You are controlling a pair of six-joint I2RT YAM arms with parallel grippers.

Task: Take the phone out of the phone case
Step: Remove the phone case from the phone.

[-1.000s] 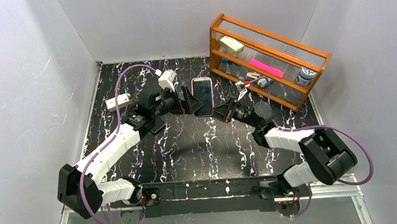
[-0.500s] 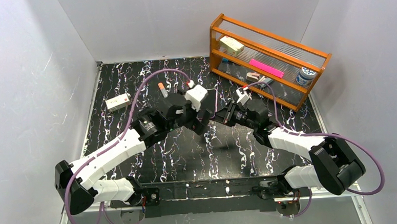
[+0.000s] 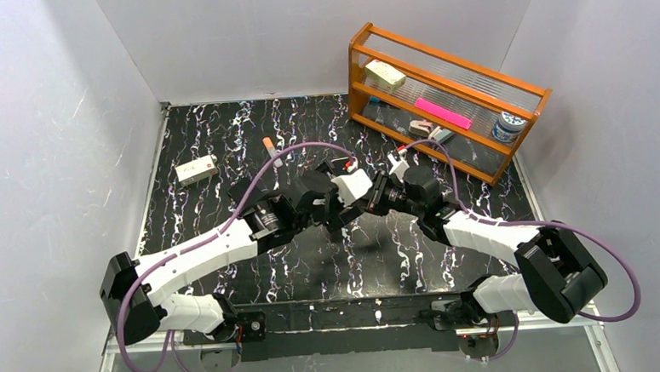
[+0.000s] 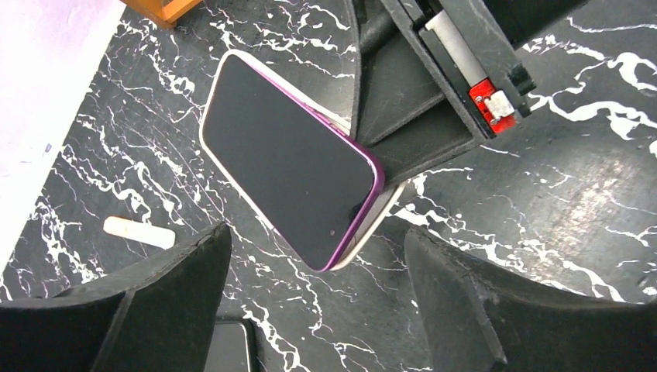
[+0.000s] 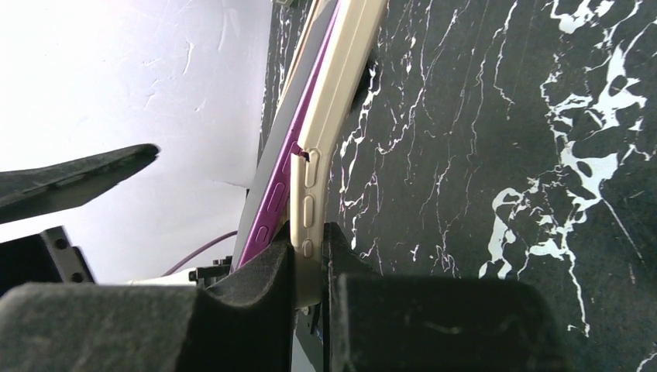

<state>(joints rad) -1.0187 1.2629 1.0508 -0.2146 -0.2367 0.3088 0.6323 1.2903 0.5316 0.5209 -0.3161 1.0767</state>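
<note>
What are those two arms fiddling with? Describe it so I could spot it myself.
Find the middle of the black marbled table, where both arms meet. There the right gripper pinches a cream case with a phone partly out of it. Its dark screen and purple rim mark it out.

Bright, even light, with soft shadows on the bench (image 3: 222, 149). Right wrist cam: the wall left of the phone case (image 5: 345, 77) is blown out, and the right tool (image 5: 310, 260) below it is fuzzy. Left wrist cam: bench sheen right of the case.

Open tabletop (image 3: 331, 263) beneath phone (image 4: 290, 167), rack (image 3: 454, 60) far right
</note>
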